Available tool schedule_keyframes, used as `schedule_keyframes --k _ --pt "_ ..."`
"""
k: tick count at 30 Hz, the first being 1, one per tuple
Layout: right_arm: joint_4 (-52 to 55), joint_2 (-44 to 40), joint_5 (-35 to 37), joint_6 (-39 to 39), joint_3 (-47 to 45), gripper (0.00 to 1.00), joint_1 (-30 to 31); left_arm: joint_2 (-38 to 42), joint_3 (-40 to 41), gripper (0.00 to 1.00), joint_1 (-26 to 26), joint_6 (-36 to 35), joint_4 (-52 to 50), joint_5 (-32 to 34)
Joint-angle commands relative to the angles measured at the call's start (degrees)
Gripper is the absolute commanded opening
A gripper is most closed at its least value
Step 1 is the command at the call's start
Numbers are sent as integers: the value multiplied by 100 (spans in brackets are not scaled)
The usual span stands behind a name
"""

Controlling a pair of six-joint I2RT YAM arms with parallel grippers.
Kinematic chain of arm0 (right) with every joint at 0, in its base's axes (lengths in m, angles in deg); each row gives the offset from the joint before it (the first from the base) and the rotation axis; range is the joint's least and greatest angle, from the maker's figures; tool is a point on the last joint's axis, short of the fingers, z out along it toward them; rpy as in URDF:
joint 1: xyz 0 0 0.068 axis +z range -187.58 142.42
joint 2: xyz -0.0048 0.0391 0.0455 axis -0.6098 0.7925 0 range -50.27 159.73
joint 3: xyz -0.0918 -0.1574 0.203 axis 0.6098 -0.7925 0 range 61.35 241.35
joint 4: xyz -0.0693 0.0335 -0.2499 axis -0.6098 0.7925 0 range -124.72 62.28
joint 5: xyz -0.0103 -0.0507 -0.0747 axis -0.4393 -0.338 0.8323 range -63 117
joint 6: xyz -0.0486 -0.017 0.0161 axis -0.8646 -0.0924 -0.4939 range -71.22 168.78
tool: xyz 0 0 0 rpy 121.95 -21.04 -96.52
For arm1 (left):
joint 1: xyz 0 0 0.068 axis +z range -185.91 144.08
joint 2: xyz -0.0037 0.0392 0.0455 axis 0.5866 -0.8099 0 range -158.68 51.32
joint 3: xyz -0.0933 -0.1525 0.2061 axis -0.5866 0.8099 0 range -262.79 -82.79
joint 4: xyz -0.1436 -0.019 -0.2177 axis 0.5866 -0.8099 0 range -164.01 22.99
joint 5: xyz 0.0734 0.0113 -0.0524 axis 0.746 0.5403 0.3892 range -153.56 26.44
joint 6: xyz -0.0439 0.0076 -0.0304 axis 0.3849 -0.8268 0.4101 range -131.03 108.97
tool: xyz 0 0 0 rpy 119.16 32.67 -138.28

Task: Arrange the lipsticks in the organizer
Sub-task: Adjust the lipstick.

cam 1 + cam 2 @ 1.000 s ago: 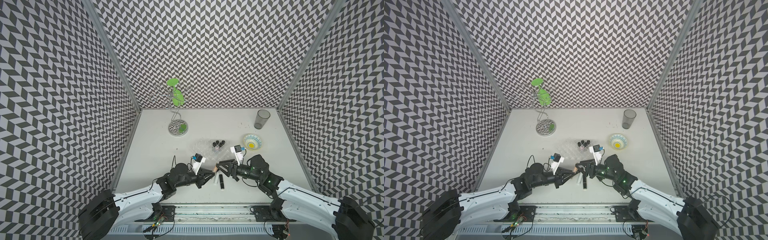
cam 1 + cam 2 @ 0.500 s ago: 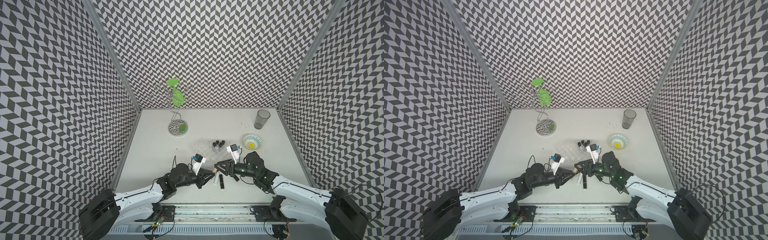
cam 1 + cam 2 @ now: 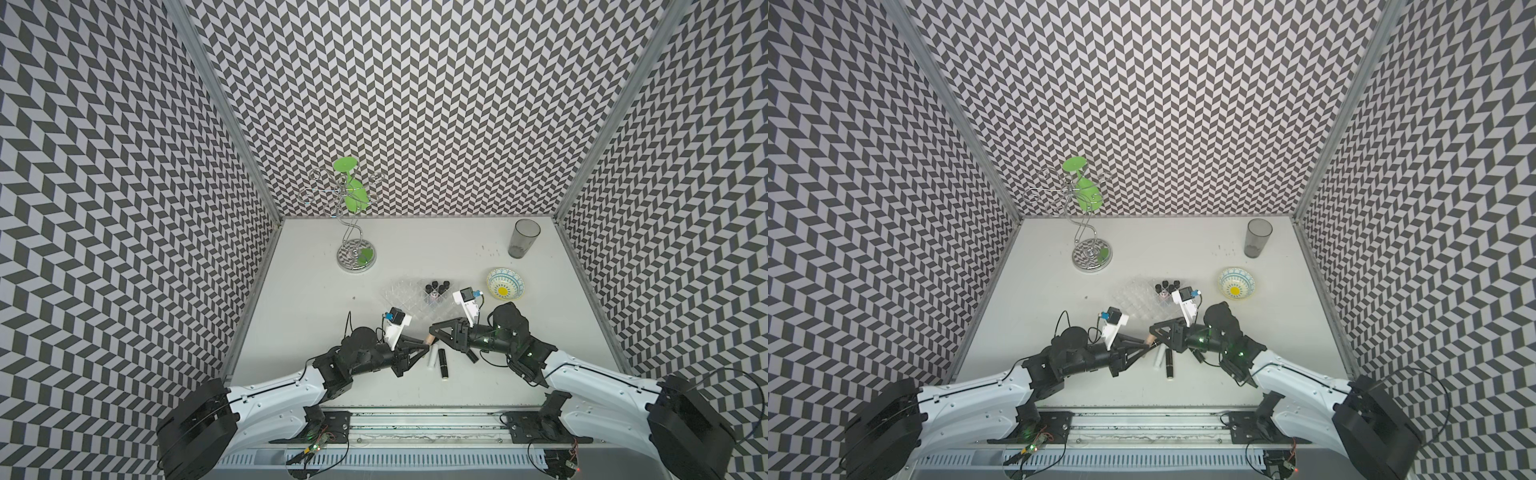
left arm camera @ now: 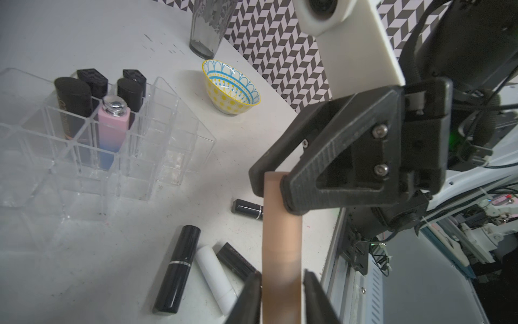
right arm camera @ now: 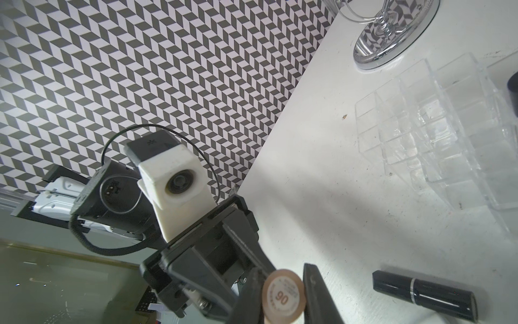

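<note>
where the two arms meet: tan lipstick (image 4: 281, 224) spans from one gripper to the other, above the table (image 4: 92, 252), near the organizer (image 4: 171, 131)
right gripper (image 4: 273, 182): jaws pinching one end of the tan lipstick
left gripper (image 4: 281, 280): jaws flank the other end; pressing or just clear, cannot tell
organizer: four black lipsticks (image 4: 74, 95) and a pink-to-blue lipstick (image 4: 112, 126) upright in neighbouring compartments
loose on table: white lipstick (image 4: 214, 275) between a long black lipstick (image 4: 176, 269) and a slim black lipstick (image 4: 235, 261); short black lipstick (image 4: 248, 209) lies apart
</note>
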Motion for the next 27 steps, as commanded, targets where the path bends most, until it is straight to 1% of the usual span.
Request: schedule_keyframes --k 1,2,3,5,8,11,15,16,20,24,27 --pt "-370 3 243 -230 113 19 -35 210 133 81 6 218 -88 408" --pt "-381 -53 343 -281 111 19 -30 309 250 90 48 431 -6 532" --pt "-426 -130 461 -278 101 18 -37 420 458 93 84 696 297 608" --pt "-432 -248 702 -267 104 18 -37 592 855 93 122 1118 1074 571" --pt "-506 -326 879 -229 176 16 -38 677 1253 85 121 1614 2159 555" --pt "-780 -255 820 -78 232 16 -38 607 1514 73 129 1954 3199 568" --pt "-1409 -144 707 194 138 15 -29 616 1622 67 130 2065 3899 644" --pt "-1590 -91 653 261 111 15 -29 657 1623 67 130 2071 3947 701" --pt "-2114 120 439 470 62 16 -21 878 1475 66 140 2000 3518 856" --pt "-2518 285 371 599 46 16 -12 844 1460 63 192 2094 3436 763" --pt "-2667 408 358 655 103 16 5 682 1508 57 233 2177 3698 633"
